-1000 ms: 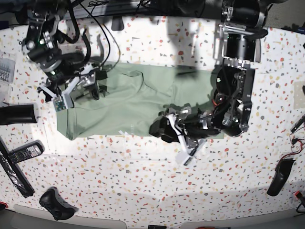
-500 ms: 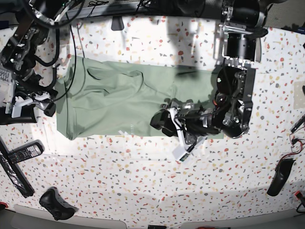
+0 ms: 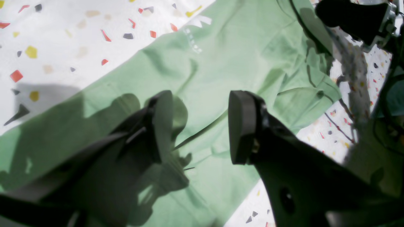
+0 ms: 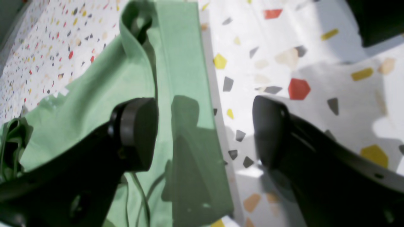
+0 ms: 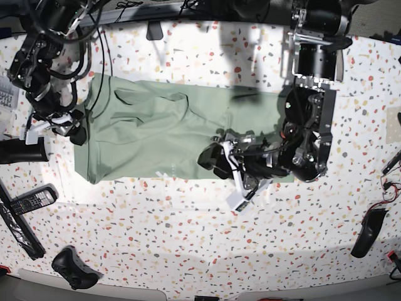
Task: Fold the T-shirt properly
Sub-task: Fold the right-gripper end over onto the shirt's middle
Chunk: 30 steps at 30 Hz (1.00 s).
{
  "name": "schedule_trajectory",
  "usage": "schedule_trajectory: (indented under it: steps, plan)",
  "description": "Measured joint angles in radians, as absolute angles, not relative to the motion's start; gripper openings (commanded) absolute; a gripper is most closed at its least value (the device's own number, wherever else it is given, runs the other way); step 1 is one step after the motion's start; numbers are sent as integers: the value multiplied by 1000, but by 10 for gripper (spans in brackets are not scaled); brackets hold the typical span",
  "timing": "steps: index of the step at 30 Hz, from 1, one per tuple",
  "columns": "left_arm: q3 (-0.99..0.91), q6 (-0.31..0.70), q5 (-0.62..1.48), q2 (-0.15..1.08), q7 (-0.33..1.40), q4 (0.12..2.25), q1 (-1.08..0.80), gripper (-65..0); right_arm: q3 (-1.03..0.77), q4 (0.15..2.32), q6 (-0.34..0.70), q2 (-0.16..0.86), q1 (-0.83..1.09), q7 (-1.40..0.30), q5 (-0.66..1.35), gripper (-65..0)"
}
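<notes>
The pale sage-green T-shirt [image 5: 163,132] lies spread across the table, wrinkled in the middle. My left gripper [image 5: 219,169] hovers low over its lower right part. In the left wrist view the left gripper [image 3: 202,126] is open and empty, with shirt fabric [image 3: 240,53] below it. My right gripper [image 5: 59,130] is at the shirt's left edge. In the right wrist view the right gripper [image 4: 205,132] is open and empty, one finger over the shirt's edge [image 4: 180,94] and one over bare table.
On the speckled white table [image 5: 188,238], a black cylinder [image 5: 22,150], a remote [image 5: 28,200] and a black game controller [image 5: 75,268] lie at the left. A black object [image 5: 369,232] lies at the right. Cables [image 5: 119,44] hang at the back left.
My right arm has left the shirt's upper left part, swung out to the left and come back to the shirt's left edge. That part now lies flatter. The left gripper shifted slightly.
</notes>
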State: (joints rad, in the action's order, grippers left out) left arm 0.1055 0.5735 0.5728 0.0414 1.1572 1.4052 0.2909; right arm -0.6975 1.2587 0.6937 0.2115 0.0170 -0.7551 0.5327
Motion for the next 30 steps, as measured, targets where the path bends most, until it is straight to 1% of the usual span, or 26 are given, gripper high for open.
schedule_trajectory:
  steps: [4,9,15,16,17,18,21,22,23,30]
  plan:
    - [106,574,462,41,1147,1405,291,-390,-619,1258,693,219,17,-782,608,-196]
    - [106,573,455,42,1150,1405,291,-390,-498,1259,693,194,15,-794,626,-196]
    - [105,573,455,42,1180,1405,291,-390,-461,1261,693,177,17,-809,627,-202]
    - [105,573,455,42,1184,1405,290,-390,-461,1261,693,177,17,-809,627,-230]
    - [106,573,455,43,1187,1405,289,-390,-461,1261,693,177,17,-816,626,-275]
    - [106,573,455,47,1187,1405,288,-390,-461,1261,693,177,17,-823,626,-340]
    - [106,573,455,68,1187,1405,289,-390,-460,1258,693,175,19,-831,619,-569]
    - [106,553,455,78,1187,1405,289,-390,-460,1258,693,173,19,-829,618,-635]
    - [106,545,455,86,1187,1405,289,-390,-460,1258,693,171,19,-822,619,-650]
    - [106,485,456,118,1192,1405,289,-390,-471,1255,693,167,-23,-813,593,-650]
